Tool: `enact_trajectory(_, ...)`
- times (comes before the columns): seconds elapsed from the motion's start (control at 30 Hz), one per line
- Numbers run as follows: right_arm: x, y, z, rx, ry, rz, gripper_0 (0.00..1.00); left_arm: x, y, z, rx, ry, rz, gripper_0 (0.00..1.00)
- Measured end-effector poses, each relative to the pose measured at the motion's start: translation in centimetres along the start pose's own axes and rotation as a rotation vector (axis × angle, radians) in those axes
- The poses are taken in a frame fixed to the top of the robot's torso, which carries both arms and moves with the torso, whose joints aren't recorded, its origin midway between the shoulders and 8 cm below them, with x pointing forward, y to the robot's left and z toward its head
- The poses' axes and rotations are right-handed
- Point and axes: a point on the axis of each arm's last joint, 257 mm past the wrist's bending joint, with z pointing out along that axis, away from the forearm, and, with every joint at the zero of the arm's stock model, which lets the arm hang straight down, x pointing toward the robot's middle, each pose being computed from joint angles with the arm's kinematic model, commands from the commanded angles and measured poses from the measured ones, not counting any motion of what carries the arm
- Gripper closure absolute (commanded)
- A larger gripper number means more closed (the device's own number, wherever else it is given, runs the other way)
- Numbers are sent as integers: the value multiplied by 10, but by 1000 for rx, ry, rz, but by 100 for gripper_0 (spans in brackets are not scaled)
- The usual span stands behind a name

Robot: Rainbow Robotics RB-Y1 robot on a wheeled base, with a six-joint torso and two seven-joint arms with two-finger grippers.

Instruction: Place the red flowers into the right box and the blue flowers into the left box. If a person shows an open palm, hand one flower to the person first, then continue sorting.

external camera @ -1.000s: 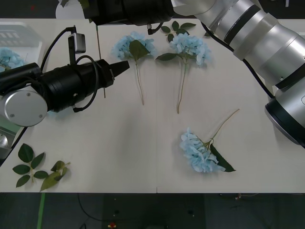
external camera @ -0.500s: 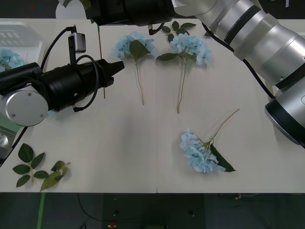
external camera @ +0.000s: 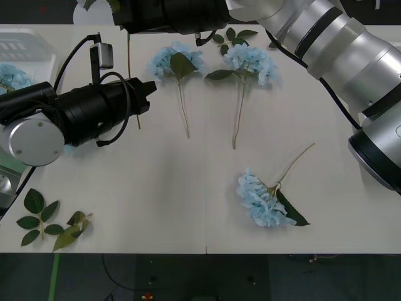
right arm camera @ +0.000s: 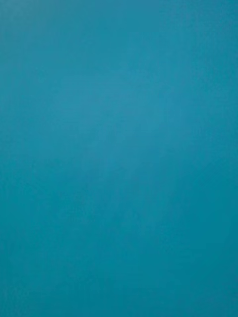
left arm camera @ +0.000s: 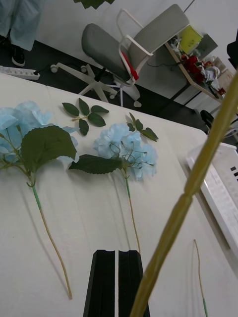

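Three blue flowers lie on the table: one (external camera: 175,61) (left arm camera: 29,133) and another (external camera: 252,61) (left arm camera: 126,148) at the back, a third (external camera: 263,202) at the front right. A further blue head (external camera: 10,76) rests in the left box (external camera: 25,45). The right box (left arm camera: 220,190) is a white tray at the table's right edge. My left gripper (external camera: 152,86) (left arm camera: 118,253) is shut and empty, left of the back flowers. My right gripper (external camera: 128,15) reaches across the back and holds a flower whose stem (external camera: 130,69) (left arm camera: 191,183) hangs by the left fingers. Red flowers are on a desk beyond the table.
Loose green leaf sprigs (external camera: 39,219) lie at the front left, and more leaves (external camera: 235,34) lie behind the back flowers. My right arm (external camera: 338,44) spans the back right. An office chair (left arm camera: 134,44) stands beyond the table.
My left gripper has closed. The hanging stem has swung slightly. The flowers on the table have not moved.
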Motion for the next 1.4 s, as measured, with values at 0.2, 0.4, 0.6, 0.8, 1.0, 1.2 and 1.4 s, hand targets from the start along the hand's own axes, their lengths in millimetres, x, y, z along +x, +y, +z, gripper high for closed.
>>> enact_trajectory(0.2, 1, -5, 0, 19, 4, -21, 0, 0, 1, 0, -4, -1, 6, 100)
enact_trajectory(0.4, 1, -5, 0, 19, 4, -21, 0, -1, 6, -2, -14, 2, 14, 100)
enact_trajectory(0.6, 1, -5, 0, 20, 4, -21, 0, -15, 57, -31, -113, 44, 79, 100)
enact_trajectory(0.8, 20, -7, -8, 15, 94, -37, 0, -58, 107, -107, -239, 213, 96, 100)
enact_trajectory(1.0, 43, -21, -49, 29, 237, -75, 0, -145, 159, -200, -418, 160, 57, 100)
enact_trajectory(1.2, 65, -47, -102, 61, 362, -110, 0, -149, 237, -278, -695, 256, 42, 100)
enact_trajectory(1.4, 91, -88, -153, 157, 469, -176, 0, -139, 282, -318, -841, 289, 3, 100)
